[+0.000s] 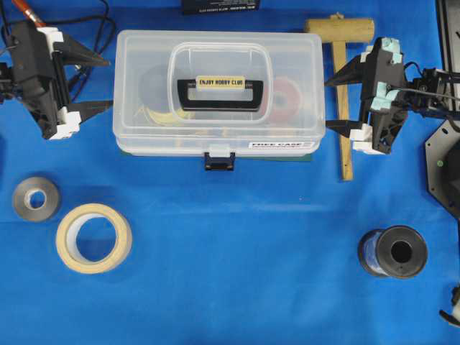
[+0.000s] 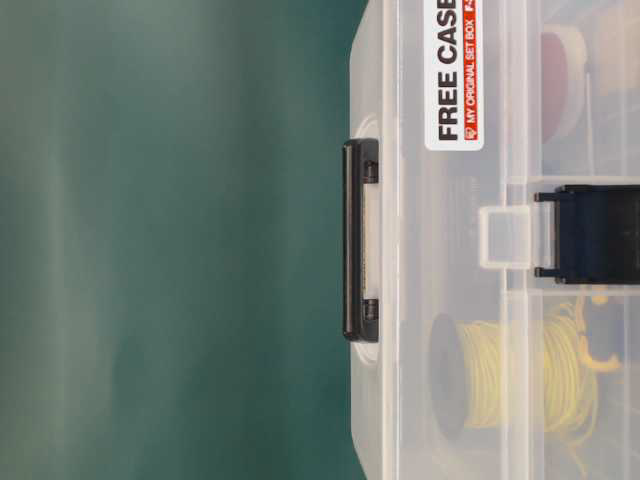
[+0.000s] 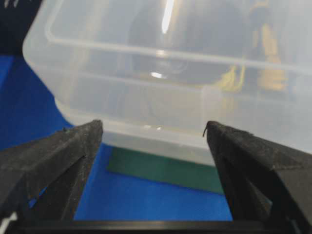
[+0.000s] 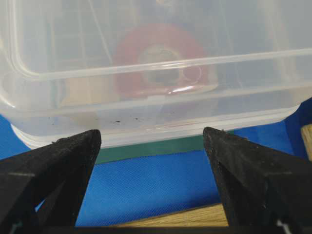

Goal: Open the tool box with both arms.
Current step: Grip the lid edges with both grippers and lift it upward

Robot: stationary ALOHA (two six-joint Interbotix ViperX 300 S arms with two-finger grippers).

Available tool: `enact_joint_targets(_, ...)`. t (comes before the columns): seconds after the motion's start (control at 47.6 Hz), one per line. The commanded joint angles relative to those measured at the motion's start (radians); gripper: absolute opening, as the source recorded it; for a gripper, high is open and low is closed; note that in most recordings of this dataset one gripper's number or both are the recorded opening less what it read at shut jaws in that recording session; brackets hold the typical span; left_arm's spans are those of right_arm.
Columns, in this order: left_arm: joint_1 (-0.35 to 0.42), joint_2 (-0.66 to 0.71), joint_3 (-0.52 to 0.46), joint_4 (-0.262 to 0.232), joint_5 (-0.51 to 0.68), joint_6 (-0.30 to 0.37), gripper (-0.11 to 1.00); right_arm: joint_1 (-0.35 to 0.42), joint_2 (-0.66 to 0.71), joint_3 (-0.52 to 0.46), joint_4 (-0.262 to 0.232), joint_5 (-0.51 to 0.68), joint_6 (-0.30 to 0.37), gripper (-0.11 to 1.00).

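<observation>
Tool box [image 1: 219, 93] sits mid-table, latch [image 1: 219, 159] undone; left gripper [image 1: 108, 85] and right gripper [image 1: 329, 105] flank its ends, jaws wide, empty. Risk: uneven push skids the box (smooth cloth).

place: robotics lab bench | evidence: blue cloth surface [image 1: 237, 287], two arm-mounted claws, left claw [image 1: 100, 85] and right claw [image 1: 332, 105], staged props: wooden mallet [image 1: 341, 65], tape rolls [image 1: 94, 238], wire spool [image 1: 393, 252]

Glossy clear plastic tool box [image 1: 219, 90], matt blue cloth [image 1: 237, 259], wooden mallet [image 1: 342, 79].
</observation>
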Motion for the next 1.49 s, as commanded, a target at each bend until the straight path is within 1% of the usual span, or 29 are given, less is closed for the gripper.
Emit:
enact_joint_targets(0.0, -0.005, 0.006, -0.038, -0.002, -0.014, -0.003, 0.91, 0.002, 0.000, -0.046, 0.002, -0.025, 0.005, 0.84)
enact_joint_targets(0.399, -0.005, -0.043, -0.038, -0.002, -0.006, 0.000, 0.91, 0.002, -0.015, -0.071, 0.002, -0.017, 0.008, 0.84)
enact_joint_targets(0.631, -0.005, -0.112, -0.044, -0.002, -0.005, 0.011, 0.91, 0.002, -0.091, -0.074, 0.002, -0.011, 0.009, 0.84)
enact_joint_targets(0.736, -0.005, -0.127, -0.044, -0.002, -0.005, 0.038, 0.91, 0.002, -0.127, -0.072, 0.002, -0.011, 0.009, 0.84)
enact_joint_targets(0.946, 0.012, -0.127, -0.051, -0.002, -0.003, 0.043, 0.91, 0.002, -0.179, -0.067, 0.002, -0.011, 0.009, 0.84)
enact_joint_targets(1.261, 0.026, -0.129, -0.067, -0.002, -0.005, 0.043, 0.91, 0.000, -0.183, -0.072, 0.002, -0.012, 0.009, 0.84)
enact_joint_targets(1.472, 0.055, -0.129, -0.084, -0.003, -0.005, 0.043, 0.91, -0.038, -0.184, -0.077, 0.002, -0.015, 0.011, 0.84)
